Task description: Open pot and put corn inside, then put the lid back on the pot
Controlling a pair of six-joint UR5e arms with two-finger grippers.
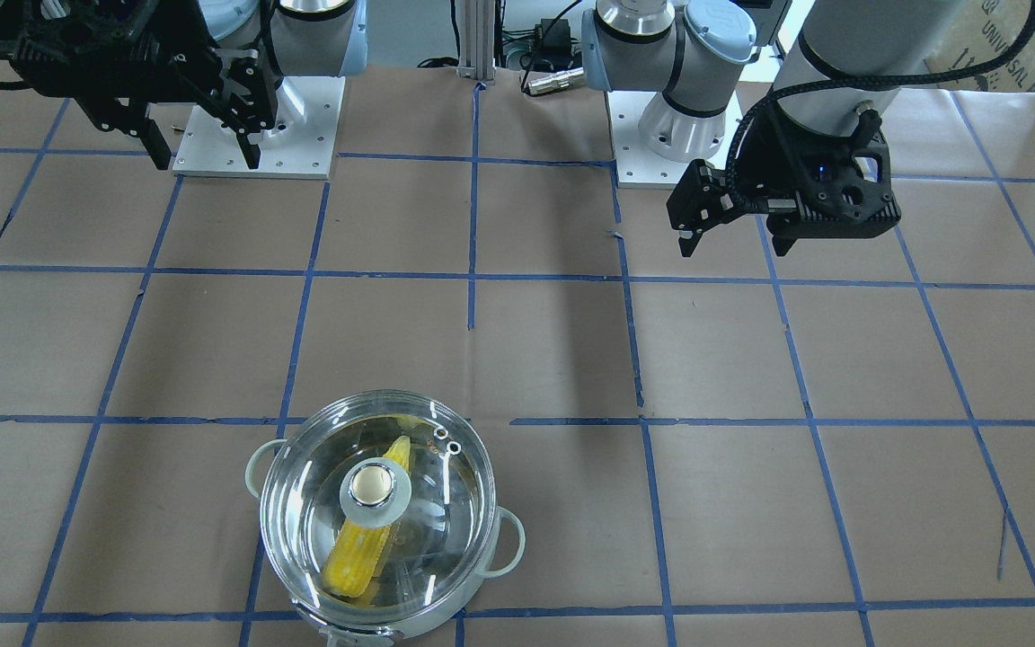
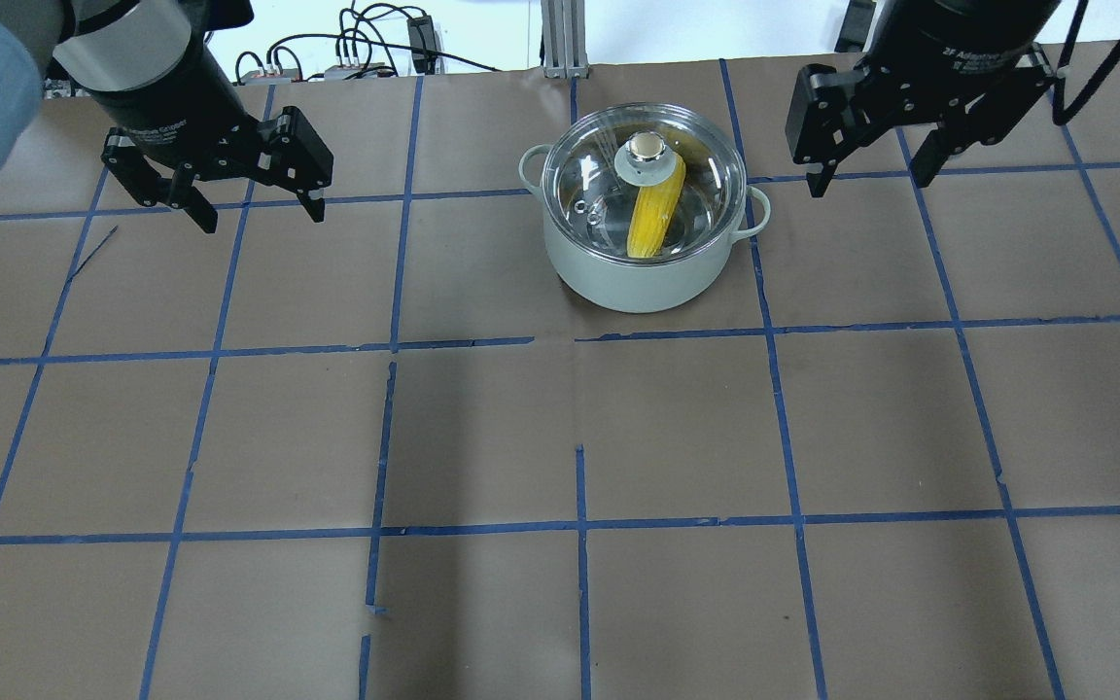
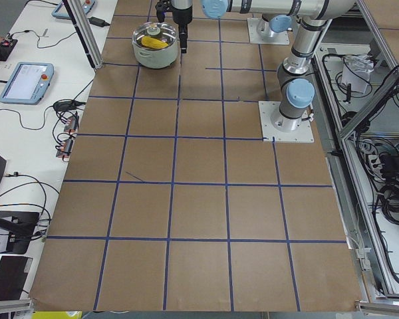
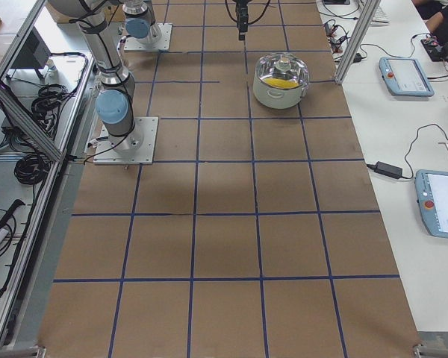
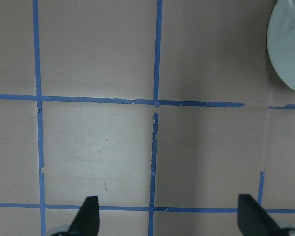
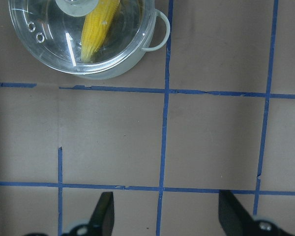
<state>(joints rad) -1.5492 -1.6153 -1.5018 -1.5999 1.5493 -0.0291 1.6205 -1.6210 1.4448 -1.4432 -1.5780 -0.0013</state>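
The pot [image 2: 638,277] stands on the table at the far side, white-walled with pale loop handles. The clear glass lid [image 2: 599,190] sits closed on it, with its metallic knob [image 2: 647,149] in the middle. The yellow corn [image 2: 655,212] lies inside, seen through the glass. In the front view the pot's handle [image 1: 510,539], the lid [image 1: 446,530] and the corn [image 1: 358,553] show too. My left gripper [image 2: 261,216] hangs open and empty, well to the pot's left. My right gripper [image 2: 869,183] hangs open and empty, just right of the pot. The right wrist view shows the lid [image 6: 125,44] and corn [image 6: 97,29].
The table is brown paper with a blue tape grid [image 2: 579,525]. The arm bases [image 1: 257,135] stand at the robot's side. Cables and an aluminium post [image 2: 560,39] lie beyond the far edge. The pot's edge [image 5: 290,49] shows in the left wrist view.
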